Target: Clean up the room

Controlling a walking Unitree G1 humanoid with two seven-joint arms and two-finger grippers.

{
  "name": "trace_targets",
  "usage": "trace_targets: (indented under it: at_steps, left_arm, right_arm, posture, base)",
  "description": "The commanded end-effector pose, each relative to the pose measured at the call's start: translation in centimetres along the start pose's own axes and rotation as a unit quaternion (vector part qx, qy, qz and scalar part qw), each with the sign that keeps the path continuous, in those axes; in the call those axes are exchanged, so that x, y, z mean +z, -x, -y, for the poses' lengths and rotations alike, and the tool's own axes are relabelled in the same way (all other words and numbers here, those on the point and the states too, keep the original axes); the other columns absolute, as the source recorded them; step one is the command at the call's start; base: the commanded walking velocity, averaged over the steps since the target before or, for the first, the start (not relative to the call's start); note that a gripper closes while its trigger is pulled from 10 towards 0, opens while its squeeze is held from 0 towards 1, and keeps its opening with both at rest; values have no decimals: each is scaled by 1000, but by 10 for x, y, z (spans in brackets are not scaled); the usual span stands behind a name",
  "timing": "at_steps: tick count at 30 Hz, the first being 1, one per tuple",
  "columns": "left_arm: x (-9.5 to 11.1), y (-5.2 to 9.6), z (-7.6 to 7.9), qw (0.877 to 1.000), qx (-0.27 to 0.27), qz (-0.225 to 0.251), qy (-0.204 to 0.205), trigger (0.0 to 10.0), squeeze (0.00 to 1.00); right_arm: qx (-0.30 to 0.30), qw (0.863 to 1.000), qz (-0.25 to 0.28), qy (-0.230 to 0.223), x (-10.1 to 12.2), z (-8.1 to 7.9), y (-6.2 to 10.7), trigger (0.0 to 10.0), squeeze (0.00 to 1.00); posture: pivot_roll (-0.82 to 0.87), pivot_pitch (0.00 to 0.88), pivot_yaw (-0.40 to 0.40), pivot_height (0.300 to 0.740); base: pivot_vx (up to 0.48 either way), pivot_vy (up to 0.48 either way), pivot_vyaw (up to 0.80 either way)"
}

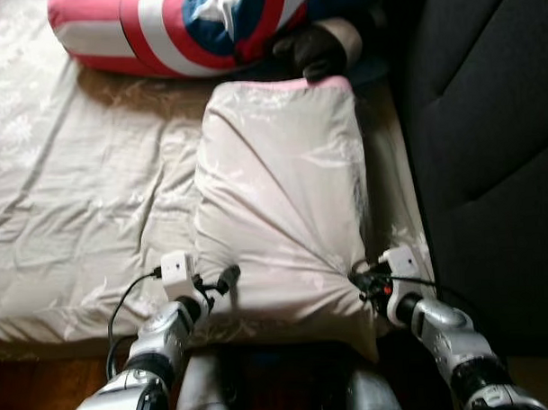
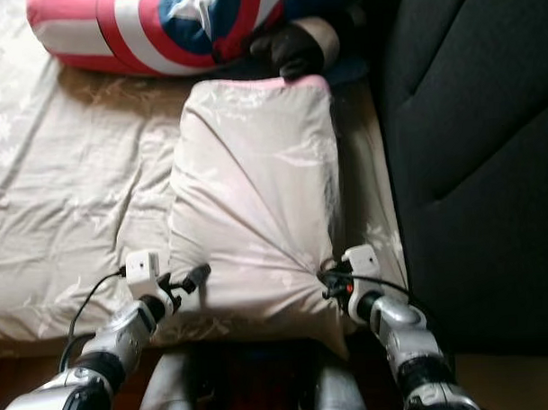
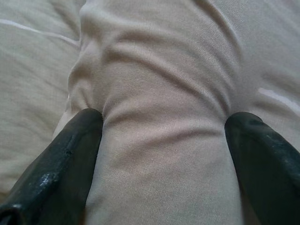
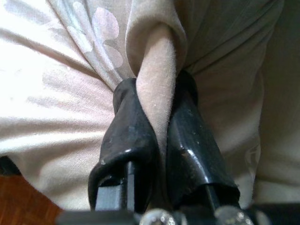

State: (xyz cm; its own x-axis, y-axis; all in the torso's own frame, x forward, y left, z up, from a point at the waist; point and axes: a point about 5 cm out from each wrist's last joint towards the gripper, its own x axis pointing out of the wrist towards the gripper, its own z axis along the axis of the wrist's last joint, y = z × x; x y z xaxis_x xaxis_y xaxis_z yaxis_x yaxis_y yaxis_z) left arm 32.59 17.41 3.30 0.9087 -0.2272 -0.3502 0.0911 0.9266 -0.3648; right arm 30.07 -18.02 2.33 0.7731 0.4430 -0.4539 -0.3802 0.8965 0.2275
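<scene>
Dark headboard of bed

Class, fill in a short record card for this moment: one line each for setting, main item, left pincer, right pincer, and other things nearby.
setting: bed with a pale floral sheet, wooden floor at its near edge
main item: pale pillow lying on the bed
left pincer: left pincer open, fingers astride the pillow's near left edge
right pincer: right pincer shut on a pinched fold at the pillow's near right corner
nearby: red, white and blue star cushion beyond the pillow; dark headboard to the right
</scene>
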Motion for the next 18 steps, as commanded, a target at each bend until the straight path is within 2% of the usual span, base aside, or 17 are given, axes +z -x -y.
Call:
trace_targets:
  at_steps: [1, 8, 9, 10, 17, 18]
  left_arm:
    - [-38, 9, -1, 997, 2, -70, 16, 10000, 0]
    - [-43, 9, 2, 997, 1, -76, 29, 10000, 0]
    - [-44, 9, 3, 997, 0, -78, 26, 5725, 0]
    - [-45, 9, 4, 997, -2, -78, 26, 0, 0]
    - [-46, 8, 10, 996, -18, -73, 41, 0, 0]
    - [-48, 8, 15, 995, -34, -75, 47, 0, 0]
  right_arm:
    - [23, 991, -121, -45, -65, -12, 12, 0, 0]
    - [40, 991, -117, -48, -69, -19, 15, 0, 0]
    - [41, 991, -117, -49, -69, -20, 16, 0, 0]
    - [42, 991, -115, -49, -69, -21, 16, 0, 0]
    - [45, 992, -110, -48, -63, -25, 13, 0, 0]
    - [46, 991, -113, -47, -65, -28, 12, 0, 0]
  posture:
    - [-113, 439, -110, 656]
    - [-117, 453, -117, 656]
    - [-117, 453, -118, 656]
    - [-117, 451, -119, 656]
    - [-109, 442, -120, 656]
    - [-111, 439, -122, 656]
  base:
    - [0, 0, 0]
    - [0, 0, 0]
    - [0, 0, 0]
    - [0, 0, 0]
    - [0, 0, 0]
    - [0, 0, 0]
